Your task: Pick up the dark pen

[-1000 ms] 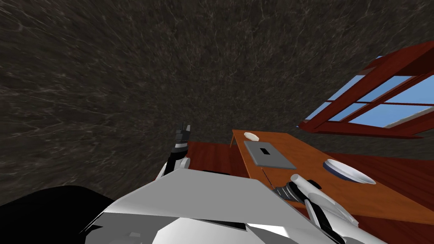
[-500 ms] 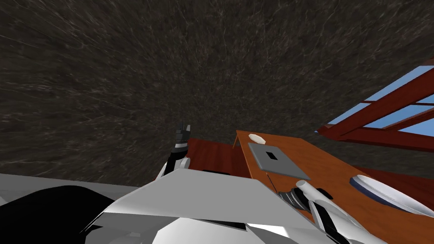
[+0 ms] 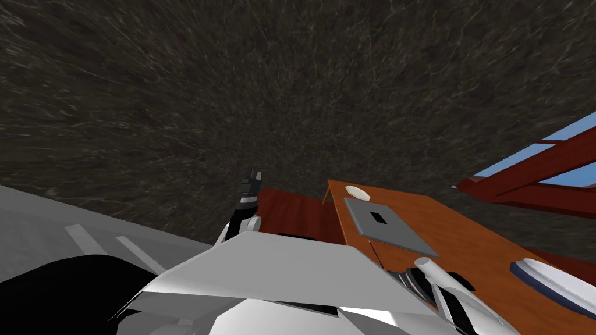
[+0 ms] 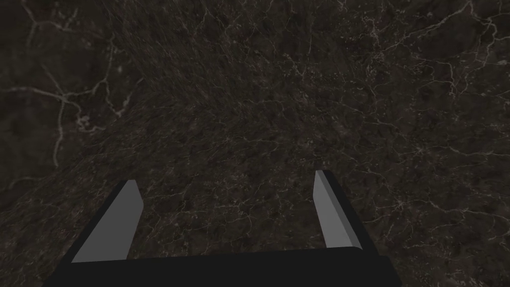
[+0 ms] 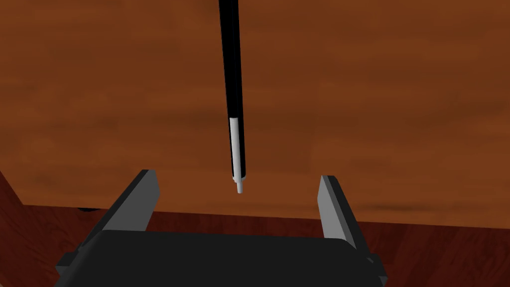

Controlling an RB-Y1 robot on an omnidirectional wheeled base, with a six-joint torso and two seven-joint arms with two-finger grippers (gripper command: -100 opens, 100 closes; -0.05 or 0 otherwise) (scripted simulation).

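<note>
While the right gripper (image 5: 235, 175) hovers wide open at the table (image 5: 378, 99) edge, the pen (image 5: 230, 60) lies on the wood straight ahead, centred, pale tip nearest the fingers (image 5: 139, 199), long axis running away from the gripper. The left gripper (image 4: 224, 177), also open, is raised well apart.
</note>
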